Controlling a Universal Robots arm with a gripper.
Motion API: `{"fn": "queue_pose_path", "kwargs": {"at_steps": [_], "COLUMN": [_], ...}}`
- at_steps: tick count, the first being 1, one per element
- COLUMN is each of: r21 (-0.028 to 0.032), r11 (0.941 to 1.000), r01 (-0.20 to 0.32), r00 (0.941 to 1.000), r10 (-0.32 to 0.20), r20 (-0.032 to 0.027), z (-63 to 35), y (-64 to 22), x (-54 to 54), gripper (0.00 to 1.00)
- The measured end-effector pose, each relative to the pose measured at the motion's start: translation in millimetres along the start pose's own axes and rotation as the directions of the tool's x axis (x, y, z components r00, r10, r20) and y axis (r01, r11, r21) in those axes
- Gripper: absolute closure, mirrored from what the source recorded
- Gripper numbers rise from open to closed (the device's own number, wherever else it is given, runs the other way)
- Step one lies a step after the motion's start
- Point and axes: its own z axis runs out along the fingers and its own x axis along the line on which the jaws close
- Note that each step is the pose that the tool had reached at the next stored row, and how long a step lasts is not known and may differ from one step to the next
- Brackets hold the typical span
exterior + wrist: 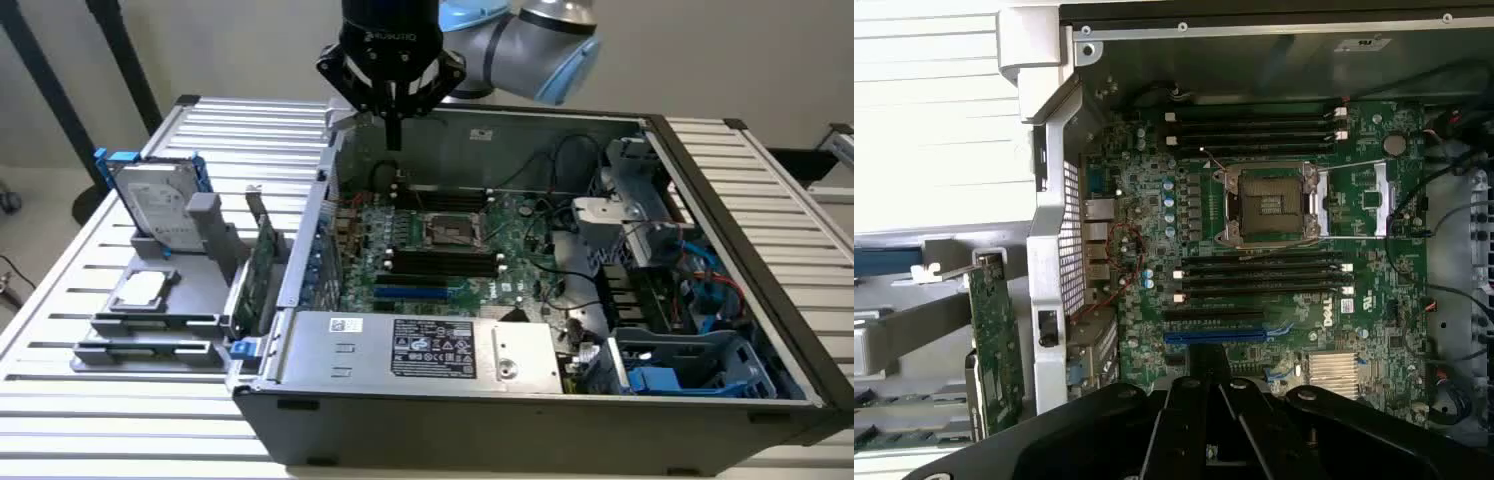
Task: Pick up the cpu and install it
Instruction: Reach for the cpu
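Hovering above the open case [441,430], the claw [394,140] is pinched closed, empty; the cpu [144,289] lies on its grey stand [160,325] (socket [1269,205] bare), so pickup and install both remain.

The arm [534,40] points straight down, jaws pressed together, empty

cpu [143,288] top is showing shiny silver-grey metal. Hard drive [158,205] is looking like dull silver metal, with its frame [112,160] reading as blue plastic. Holder [147,350] is looking like matt grey plastic. Bench [120,425] is showing smooth white ribbed metal. Computer case [534,435] is showing matt grey sheet metal. Motherboard [1364,240] is gleaming as green semi-gloss board. Power supply [527,352] is showing bare satin metal with a glossy sticker. Gripper [394,140] is looking matt black.
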Motion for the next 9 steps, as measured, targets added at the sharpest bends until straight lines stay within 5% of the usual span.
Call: {"fn": "queue_pose_path", "kwargs": {"at_steps": [9], "r21": [0.0], "r11": [1.0], "r01": [0.0], "r00": [1.0], "r10": [0.0], "r20": [0.0], "z": [0.0], "y": [0.0], "x": [0.0], "gripper": [0.89]}}
